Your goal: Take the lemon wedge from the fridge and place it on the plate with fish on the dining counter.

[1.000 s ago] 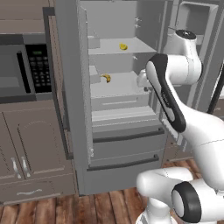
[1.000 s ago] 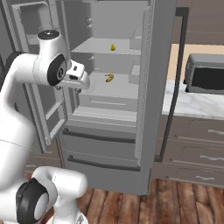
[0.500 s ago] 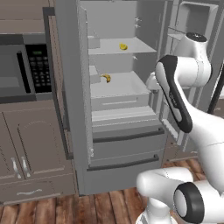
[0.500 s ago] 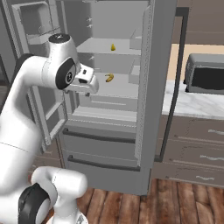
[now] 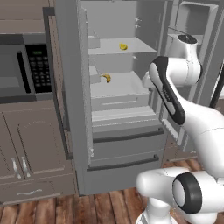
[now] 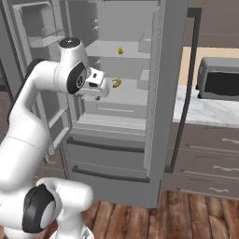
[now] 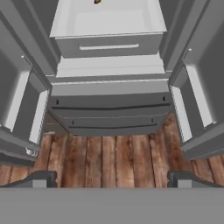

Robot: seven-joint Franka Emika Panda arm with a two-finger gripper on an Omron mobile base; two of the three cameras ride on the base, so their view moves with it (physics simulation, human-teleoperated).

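The fridge (image 5: 118,131) is seen with both upper doors swung wide, which leaves its shelves open to reach from the front. The wedge (image 5: 124,46) is found on the upper shelf, in the upper middle of the left base frame, and again at the top centre of the right base frame (image 6: 120,50). A darker orange-yellow bit (image 5: 106,78) lies one shelf lower, on the white tray-like shelf; it is glimpsed at the very top edge of the hand frame (image 7: 97,1) and is not the thing wanted.

The gripper (image 6: 99,85) is held in front of the open compartment, left of centre in the right base frame, at about the level of the lower shelf and well short of the wedge. The hand is tilted downward, so that the lower drawers (image 7: 109,113) and the wooden floor (image 7: 109,157) are looked at, not the upper shelf. The jaws are spread wide apart and hold nothing; their tips are seen at the bottom corners of the hand frame. This is judged fitting for an approach, since so small a wedge needs room on both sides.

The task is judged to be at its start: the wedge is untouched. The hand would need to be raised and levelled toward the upper shelf. A microwave (image 5: 22,70) is set in the cabinets at the left.
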